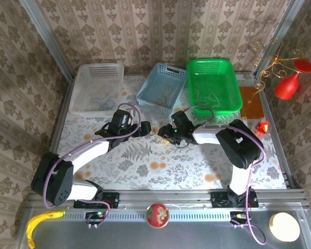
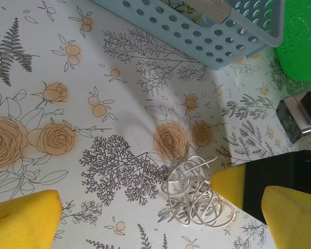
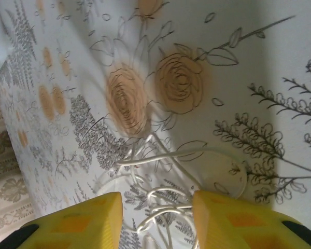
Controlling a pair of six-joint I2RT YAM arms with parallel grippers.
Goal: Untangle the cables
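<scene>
The right pincer (image 3: pixel 156 205), half-spread, straddles the whitish cable knot (image 3: pixel 163 193), whose loops spill ahead of its tips; the wide-spread left pincer (image 2: pixel 160 199) hovers short of the same knot.

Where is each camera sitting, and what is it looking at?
Top camera: above and behind the arms, facing down at the table; left arm and right arm show.
Left wrist camera: on the left arm, facing down at the white cable knot; its yellow fingers show.
Right wrist camera: close above that knot; its yellow fingers show.
Both wrist cameras share the knot.
</scene>
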